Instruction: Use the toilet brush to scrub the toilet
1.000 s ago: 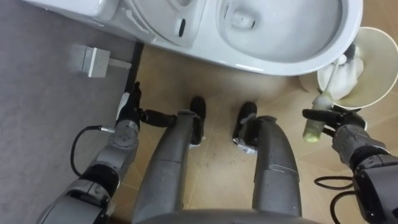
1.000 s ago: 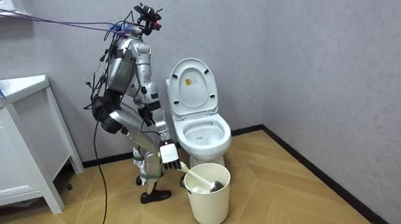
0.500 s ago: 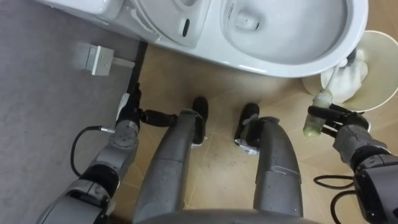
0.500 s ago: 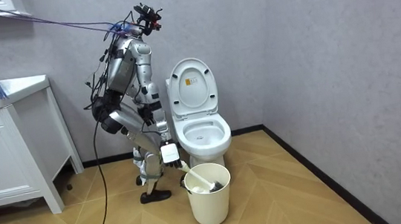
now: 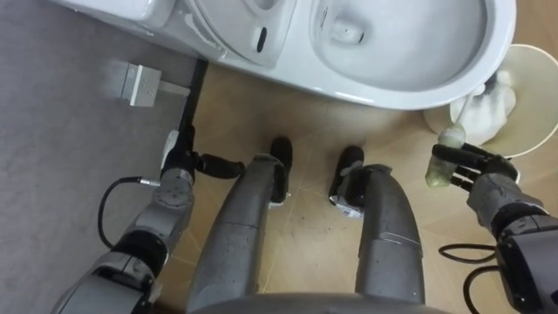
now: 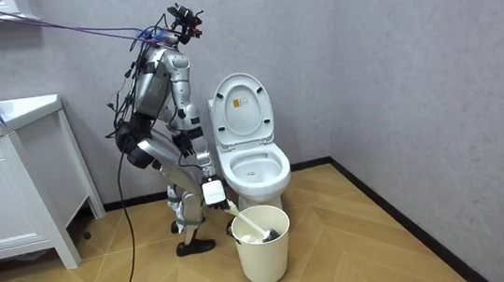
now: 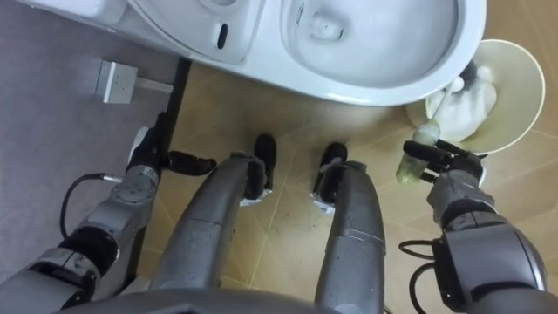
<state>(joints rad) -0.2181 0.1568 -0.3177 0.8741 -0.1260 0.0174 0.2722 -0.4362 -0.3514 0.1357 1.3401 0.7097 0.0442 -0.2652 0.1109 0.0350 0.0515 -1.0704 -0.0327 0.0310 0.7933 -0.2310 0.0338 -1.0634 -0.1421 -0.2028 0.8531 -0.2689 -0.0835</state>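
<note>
The brush [image 5: 433, 180] is in my right hand [image 5: 478, 173], my fingers clamped round its pale green grip, which sticks out on both sides of my fist. Its shaft runs from my fist over the bucket's [image 5: 534, 92] rim, and the dark grey head lies inside the bucket among some white stuff I can't make out. The bucket stands on the wood floor just beside the front end of the toilet [image 5: 392, 89], close against the bowl's rim. My hand hangs just outside the bucket, a little away from the toilet's front.

The bowl is open and white inside, and in the room view the lid [image 6: 241, 105] stands up against the wall.

My left hand [image 5: 179, 162] hangs low by the toilet's back end, near the dark strip where floor meets grey wall. Its fingers are loose and apart, holding nothing. A small grey box [image 5: 131, 84] sits on the wall near the toilet's base.

I stand side-on to the toilet, bent forward, both feet close along its flank. A white cabinet [image 6: 5, 204] stands well apart from the toilet, behind me.
</note>
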